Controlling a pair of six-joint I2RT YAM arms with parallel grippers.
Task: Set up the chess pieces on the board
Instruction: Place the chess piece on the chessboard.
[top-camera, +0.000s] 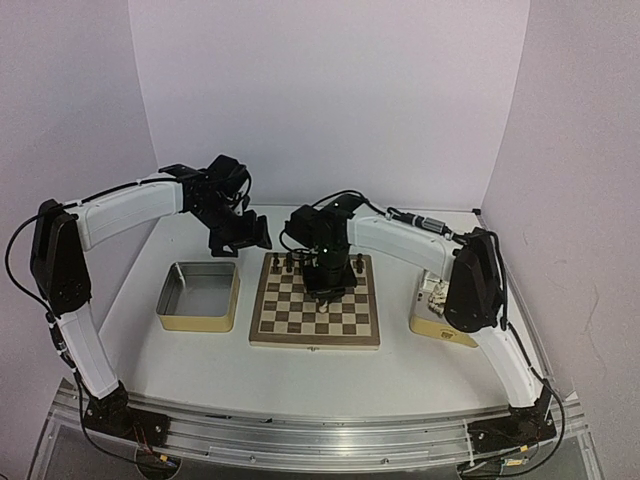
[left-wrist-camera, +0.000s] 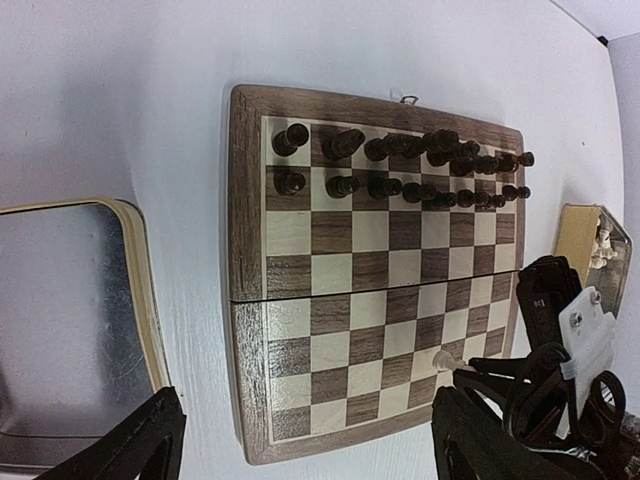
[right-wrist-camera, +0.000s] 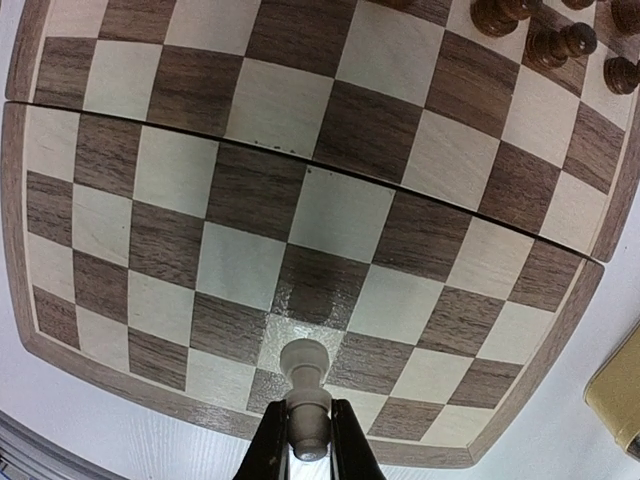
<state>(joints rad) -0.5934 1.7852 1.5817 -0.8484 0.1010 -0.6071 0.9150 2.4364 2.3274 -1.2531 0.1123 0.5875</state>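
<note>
The board (top-camera: 290, 320) lies in the middle of the table, and dark pieces (left-wrist-camera: 400, 165) fill its two far rows. My right gripper (right-wrist-camera: 306, 435) is shut on a cream-white pawn (right-wrist-camera: 305, 390), its round base towards the board (right-wrist-camera: 250, 190), just above the middle of the board's near half. From the left wrist the same pawn (left-wrist-camera: 440, 358) shows at the right gripper's tip. More white chess pieces (left-wrist-camera: 603, 238) lie in the right tin. My left gripper (left-wrist-camera: 305, 450) hangs open and empty, high above the board's left edge (left-wrist-camera: 245, 300).
An open metal tin (top-camera: 198, 295) with yellowish sides sits left of the board. A second tin (top-camera: 435, 310) sits right of the board, partly behind the right arm. White walls close in the table on three sides.
</note>
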